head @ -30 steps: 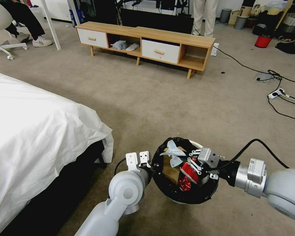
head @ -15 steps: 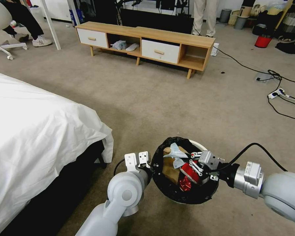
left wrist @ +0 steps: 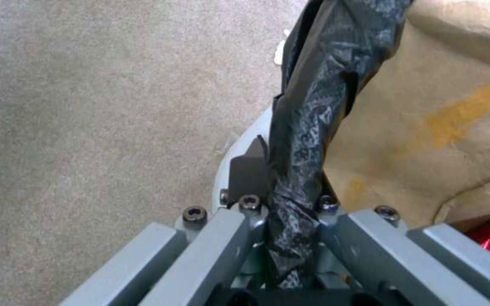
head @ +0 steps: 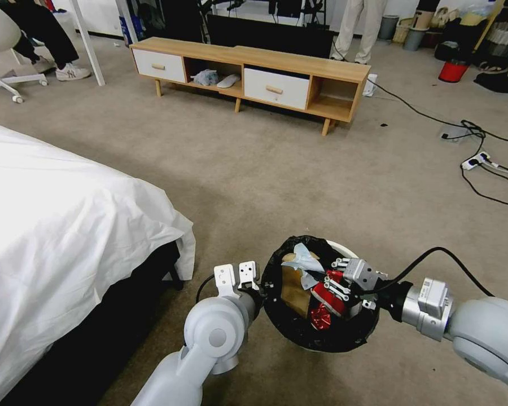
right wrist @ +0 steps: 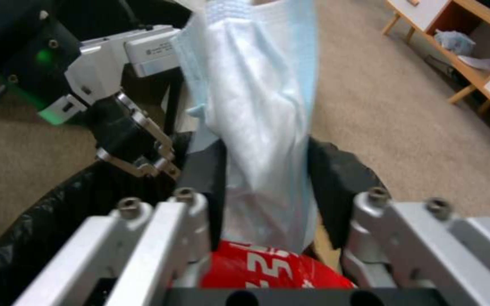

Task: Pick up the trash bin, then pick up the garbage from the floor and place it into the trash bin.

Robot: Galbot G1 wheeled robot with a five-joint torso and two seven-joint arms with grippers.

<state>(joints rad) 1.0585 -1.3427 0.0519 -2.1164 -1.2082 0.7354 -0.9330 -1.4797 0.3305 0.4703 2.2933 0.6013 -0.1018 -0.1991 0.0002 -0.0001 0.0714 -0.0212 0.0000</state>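
Note:
The trash bin (head: 344, 248), white with a black bag (head: 322, 338) over its rim, hangs just above the carpet floor (head: 299, 169). My left gripper (head: 261, 286) is shut on its rim; up close, the jaws pinch the bag fold (left wrist: 307, 106) beside the white wall (left wrist: 231, 148). Inside lie a brown paper bag (head: 293, 290) (left wrist: 426, 127) and a red can (head: 322, 307) (right wrist: 268, 267). My right gripper (head: 328, 274) (right wrist: 268, 178) reaches into the bin, its pads on both sides of a light-blue face mask (head: 302, 260) (right wrist: 256, 106), a piece of the garbage.
A bed with a white sheet (head: 56, 225) fills the left side. A long wooden TV cabinet (head: 248, 73) stands ahead across open carpet. Cables and a power strip (head: 480, 158) lie on the right, with a red bucket (head: 452, 70) beyond.
My right gripper has sunk slightly deeper into the bin with the mask. The bin and left gripper stay put.

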